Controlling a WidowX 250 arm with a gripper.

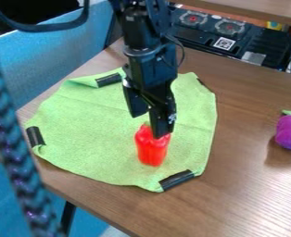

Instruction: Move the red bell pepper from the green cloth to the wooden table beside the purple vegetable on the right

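Observation:
The black gripper hangs down over the lower middle of a green cloth, its two fingers apart. Just beneath it stands or lies a red toy pepper. The right finger overlaps the pepper's upper right part; whether it touches cannot be told. Black tape strips hold down the edges of the green cloth on the wooden table.
A purple toy vegetable with a green top sits at the table's right edge. Behind the wooden table is a black stove-like unit. A dark braided cable crosses the left foreground.

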